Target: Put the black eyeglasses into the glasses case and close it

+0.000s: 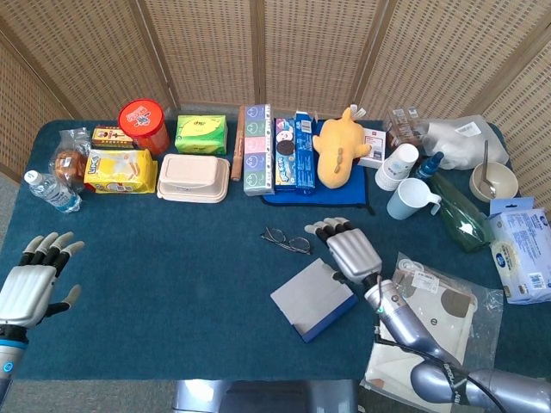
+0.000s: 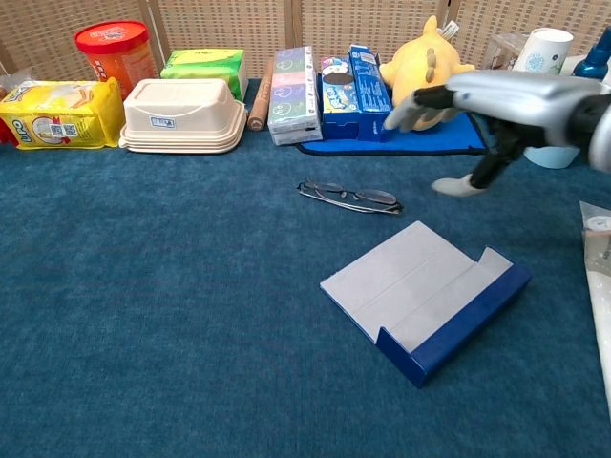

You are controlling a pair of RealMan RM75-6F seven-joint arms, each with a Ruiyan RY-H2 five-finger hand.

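The black eyeglasses (image 1: 287,240) (image 2: 348,196) lie folded on the blue cloth at mid-table. Just in front of them the glasses case (image 1: 313,299) (image 2: 425,300) lies open, grey inside with a blue wall. My right hand (image 1: 348,249) (image 2: 496,100) hovers palm down with its fingers spread, just right of the eyeglasses and above the case's far edge, holding nothing. My left hand (image 1: 30,282) is open at the table's front left corner, far from both, and shows only in the head view.
Along the back stand a red tin (image 1: 143,121), a yellow packet (image 1: 120,169), a beige lunch box (image 1: 194,177), boxes (image 1: 257,150), a yellow plush (image 1: 338,146) and cups (image 1: 406,197). A plastic bag with white cloth (image 1: 426,331) lies at the front right.
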